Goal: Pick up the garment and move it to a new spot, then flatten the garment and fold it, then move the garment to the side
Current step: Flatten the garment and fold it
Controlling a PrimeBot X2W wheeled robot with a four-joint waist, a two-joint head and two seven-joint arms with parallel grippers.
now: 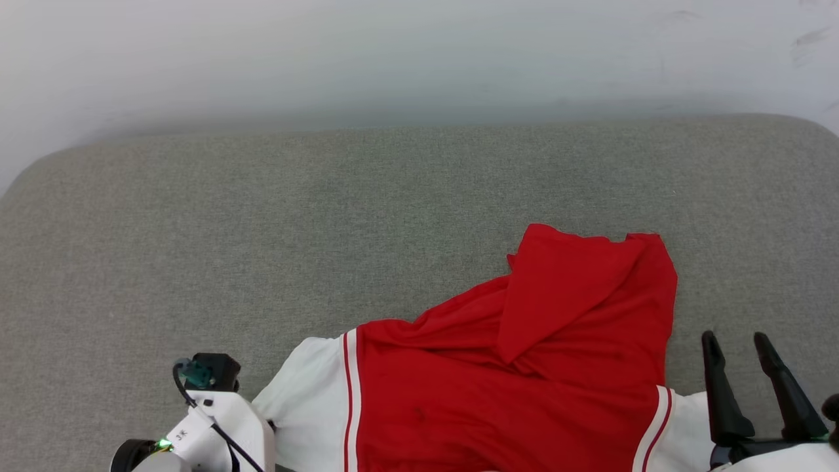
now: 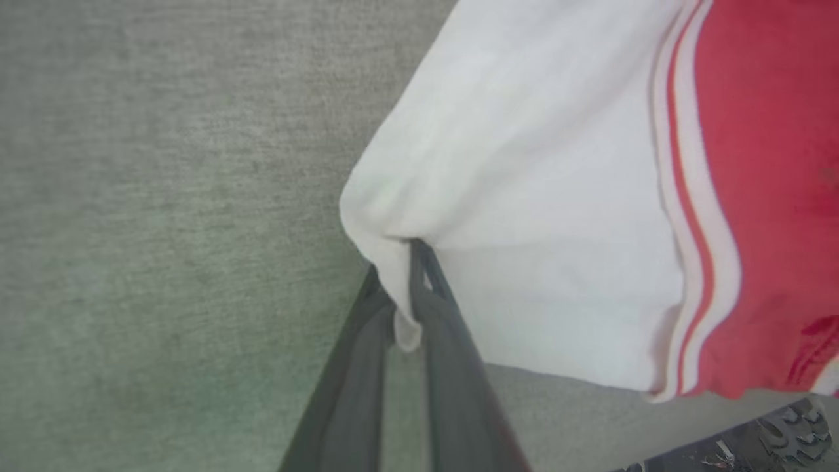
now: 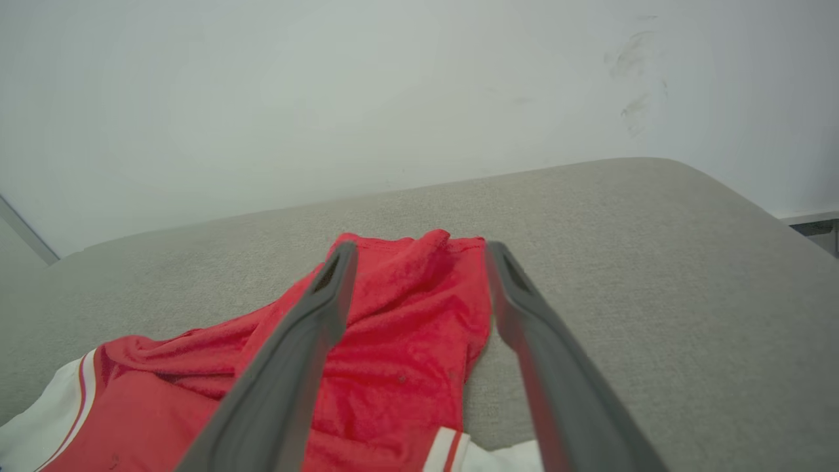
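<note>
The left gripper [image 2: 397, 262], low at the grey cushion's [image 1: 295, 223] near edge left of centre, is clamped on the tip of the garment's [image 1: 524, 393] white sleeve. The right gripper [image 1: 739, 344] stands with its fingers spread apart by the near right corner, just beside the other sleeve. The garment lies along the near edge, sleeves to left and right, with its red body bunched toward the far edge. Open cushion stretches to the left and far edges.

Red white-sleeved garment [image 1: 524, 393], striped trim, rumpled, one edge folded back, on grey cushion [image 1: 262, 229]
</note>
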